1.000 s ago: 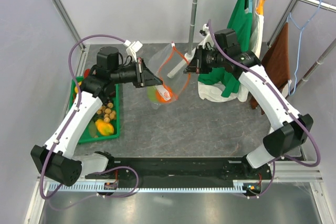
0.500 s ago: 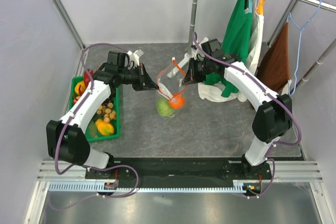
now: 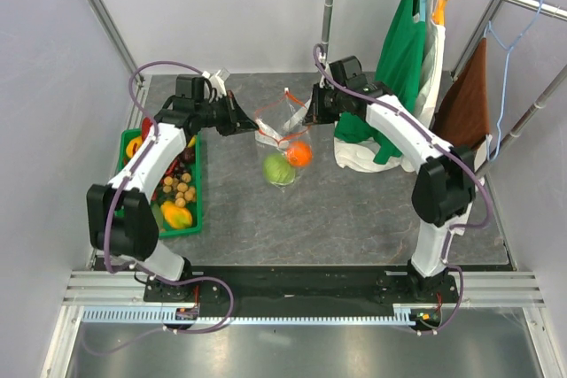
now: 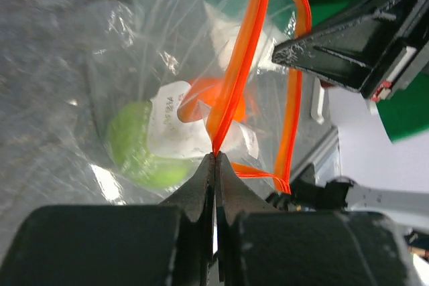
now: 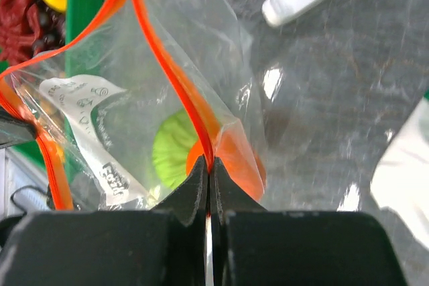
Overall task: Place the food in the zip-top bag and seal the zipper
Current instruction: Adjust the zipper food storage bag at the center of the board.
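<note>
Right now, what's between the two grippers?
The zip-top bag, mouth open, spans it: left gripper and right gripper each pinch its zipper. Top view shows this.

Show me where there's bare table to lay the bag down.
Widest bare patch: the near half of the table, between the tray and the right arm, nearer than the bag. Crowded: the far middle, where the left gripper and right gripper pinch the bag, and the far right, under the clothes.

Tally by kind
One zip-top bag [image 3: 276,123]; two foods inside, green cabbage [image 3: 279,170] and orange fruit [image 3: 299,154]; one green tray [image 3: 197,207]; two grippers, left gripper [image 4: 214,157] and right gripper [image 5: 208,167].
</note>
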Robot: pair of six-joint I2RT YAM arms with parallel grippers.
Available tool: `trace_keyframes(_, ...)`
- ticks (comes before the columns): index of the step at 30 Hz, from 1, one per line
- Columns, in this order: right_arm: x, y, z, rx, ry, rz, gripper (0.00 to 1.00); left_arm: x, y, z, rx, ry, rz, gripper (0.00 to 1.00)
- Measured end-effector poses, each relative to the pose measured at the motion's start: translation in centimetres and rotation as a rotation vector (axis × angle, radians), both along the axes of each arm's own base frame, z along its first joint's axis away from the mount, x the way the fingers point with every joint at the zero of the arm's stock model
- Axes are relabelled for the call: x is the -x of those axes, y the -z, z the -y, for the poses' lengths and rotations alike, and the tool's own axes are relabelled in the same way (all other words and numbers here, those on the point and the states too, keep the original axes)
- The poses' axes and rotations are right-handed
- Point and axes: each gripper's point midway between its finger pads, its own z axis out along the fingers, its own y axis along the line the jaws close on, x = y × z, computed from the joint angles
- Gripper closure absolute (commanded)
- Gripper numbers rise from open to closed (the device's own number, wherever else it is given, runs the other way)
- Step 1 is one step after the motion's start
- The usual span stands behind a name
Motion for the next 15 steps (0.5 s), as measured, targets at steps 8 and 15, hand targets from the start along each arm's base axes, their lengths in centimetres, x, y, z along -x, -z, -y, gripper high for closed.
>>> trace_keyframes(8,-4.3,1.8,-2.3,0.006,0.035,0.046,1.00,-5.0,3.8,-1.1,0.018,-0.101,-0.032,0.98)
trace_keyframes(15,-2.8,-1.7,-1.3,0.015,0.061,0.098,1.00,-1.6,1.5,-0.9,0.071,-0.032,-0.046,0.98)
